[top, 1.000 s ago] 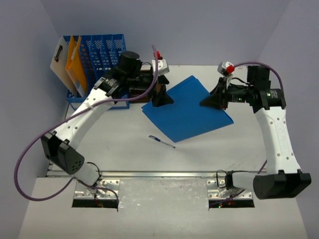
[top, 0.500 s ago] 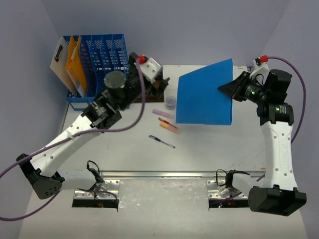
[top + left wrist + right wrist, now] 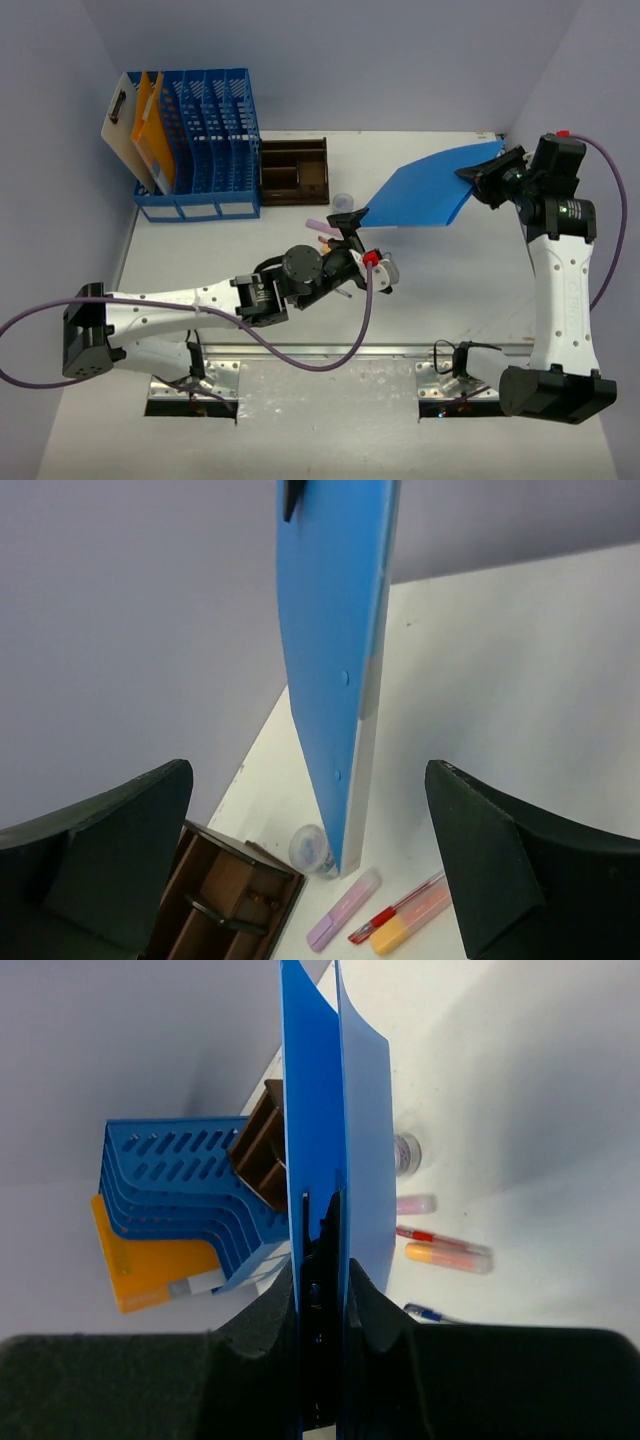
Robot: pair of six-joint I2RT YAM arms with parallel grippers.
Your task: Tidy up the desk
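Observation:
The off-white desk (image 3: 190,255) has a silver rail (image 3: 320,352) along its near edge. My right gripper (image 3: 478,180) is shut on the right edge of a blue folder (image 3: 428,190) and holds it in the air, tilted; in the right wrist view the gripper (image 3: 322,1260) clamps the folder (image 3: 362,1110) edge-on. My left gripper (image 3: 347,225) is open and empty, high over the middle of the desk by the folder's lower left corner. In the left wrist view the gripper (image 3: 308,780) has wide-apart jaws facing the folder's edge (image 3: 335,630).
A small clear jar (image 3: 310,848), a purple highlighter (image 3: 345,910), a red pen (image 3: 400,908) and an orange highlighter (image 3: 412,922) lie under the folder's corner. A blue pen (image 3: 425,1312) lies nearer. The brown tray (image 3: 293,170) and the blue rack (image 3: 195,140) with an orange folder (image 3: 152,130) stand at the back left.
My right gripper has moved the blue folder to the right in the air and turned it, uncovering the jar and pens. My left arm swung from the brown tray to above the desk's middle.

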